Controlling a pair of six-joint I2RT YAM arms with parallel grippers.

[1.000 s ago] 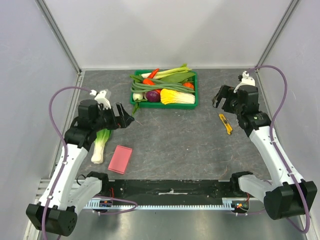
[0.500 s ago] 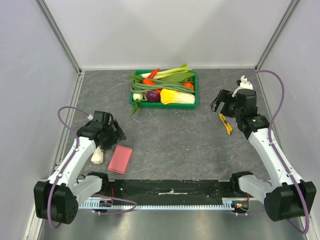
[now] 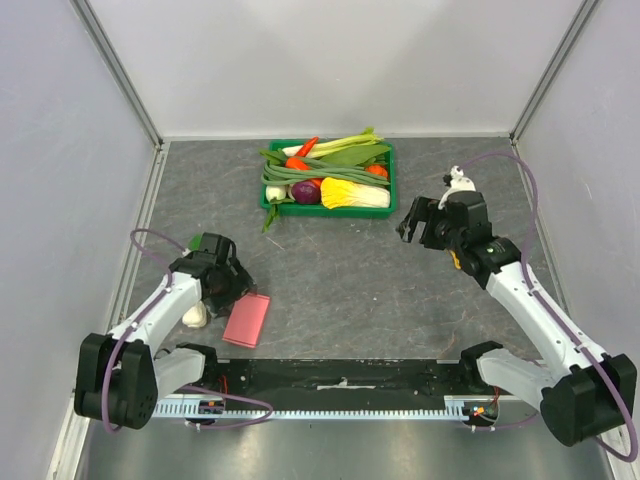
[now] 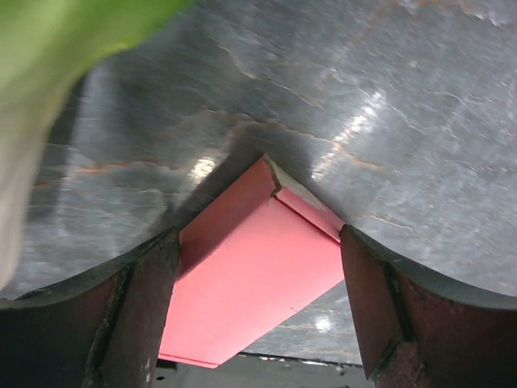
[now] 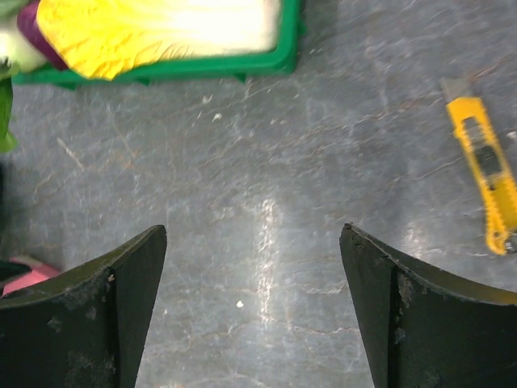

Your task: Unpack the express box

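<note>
Descent of left gripper (image 3: 235, 288) onto express box (image 4: 250, 299) completed in last second; pink box lies at near-left of table (image 3: 340, 290), straddled by parted jaws, grip not confirmed. Right gripper (image 5: 253, 242) shifted inward, jaws parted, empty. Box judged unopened; grasp expected next.

The left hand (image 4: 258, 234) has its dark fingers (image 4: 121, 323) spread on both sides of the pink express box (image 4: 250, 291), which lies flat on the grey bench (image 4: 363, 97). A blurred green vegetable (image 4: 40, 73) is at upper left.
</note>
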